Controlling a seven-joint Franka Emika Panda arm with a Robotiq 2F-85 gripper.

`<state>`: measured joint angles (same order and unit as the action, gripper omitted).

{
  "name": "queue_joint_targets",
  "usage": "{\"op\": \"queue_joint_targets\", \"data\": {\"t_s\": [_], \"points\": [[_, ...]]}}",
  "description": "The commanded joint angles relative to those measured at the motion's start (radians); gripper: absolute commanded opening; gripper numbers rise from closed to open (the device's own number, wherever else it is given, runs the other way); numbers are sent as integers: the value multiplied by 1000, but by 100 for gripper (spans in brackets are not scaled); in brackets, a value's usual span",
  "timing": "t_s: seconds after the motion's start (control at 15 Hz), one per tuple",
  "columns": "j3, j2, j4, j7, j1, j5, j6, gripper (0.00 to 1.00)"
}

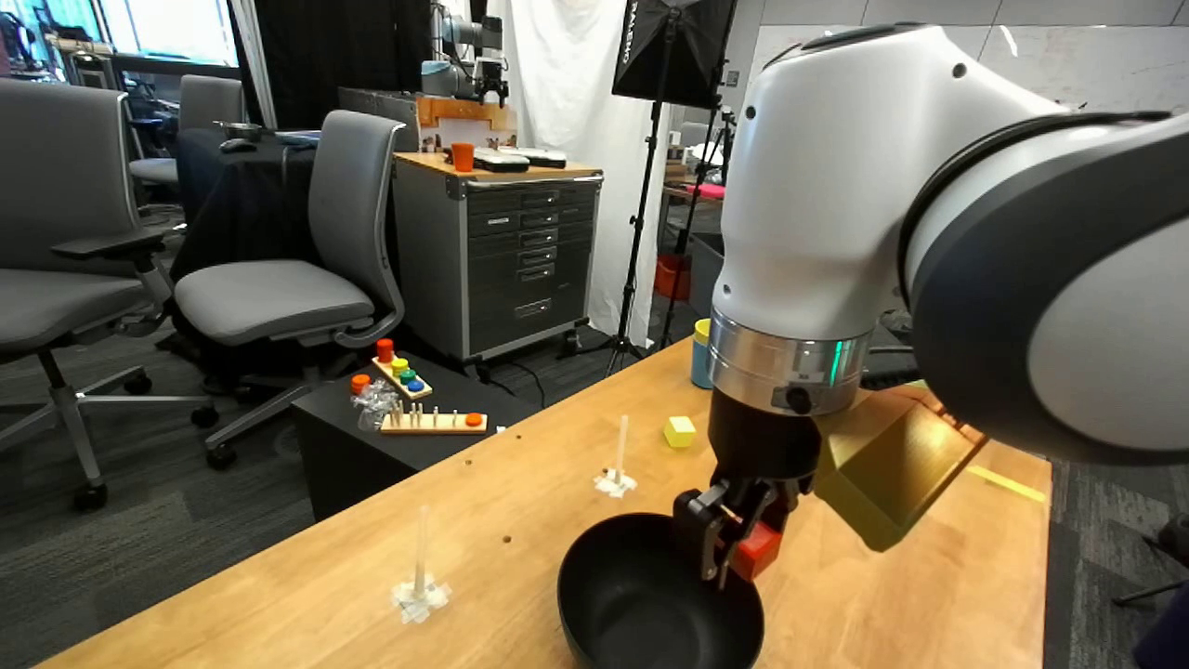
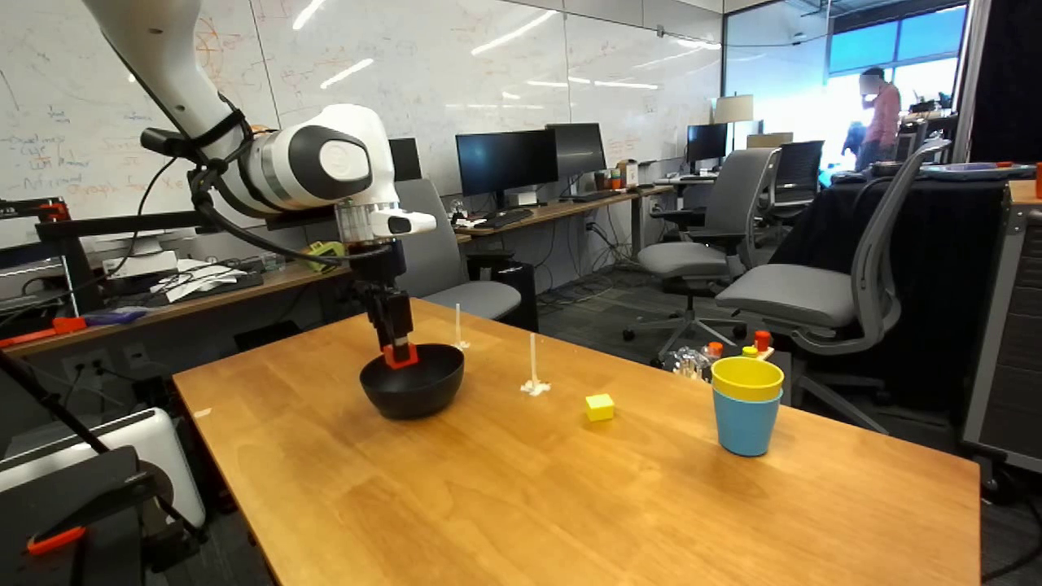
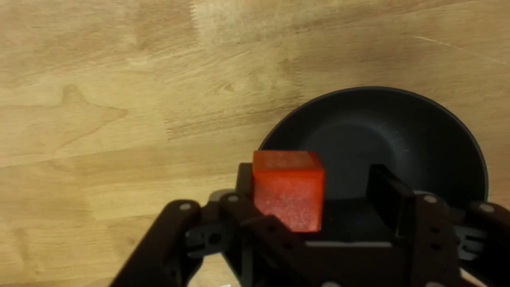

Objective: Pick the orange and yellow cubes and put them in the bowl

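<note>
The orange cube (image 1: 757,550) is at the gripper in both exterior views (image 2: 400,356). In the wrist view the orange cube (image 3: 289,195) touches the left finger, with a gap between it and the right finger. My gripper (image 3: 311,177) is open, pointing down over the black bowl (image 3: 358,135). The gripper (image 1: 738,548) is at the bowl's rim, with the cube at rim height. The bowl (image 1: 641,613) stands on the table and its visible inside holds nothing. The yellow cube (image 1: 679,432) lies on the table apart from the bowl (image 2: 415,395); it also shows in an exterior view (image 2: 600,408).
Two thin upright sticks (image 1: 621,451) (image 1: 421,557) are taped to the table near the bowl. A yellow cup (image 2: 746,379) sits in a blue cup (image 2: 746,427) beyond the yellow cube. A gold angular piece (image 1: 892,465) shows beside the wrist.
</note>
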<state>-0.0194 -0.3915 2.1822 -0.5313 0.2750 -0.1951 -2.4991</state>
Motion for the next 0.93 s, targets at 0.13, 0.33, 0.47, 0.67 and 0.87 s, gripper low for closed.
{"op": "queue_joint_targets", "data": {"t_s": [0.13, 0.33, 0.47, 0.67, 0.87], "points": [[16, 5, -9, -33, 22, -9, 11, 100], [17, 5, -9, -42, 23, -9, 9, 100], [17, 5, -9, -49, 23, -9, 9, 99], [15, 5, -9, -58, 22, -5, 8, 100], [21, 4, -10, -94, 29, -10, 9, 100]]}}
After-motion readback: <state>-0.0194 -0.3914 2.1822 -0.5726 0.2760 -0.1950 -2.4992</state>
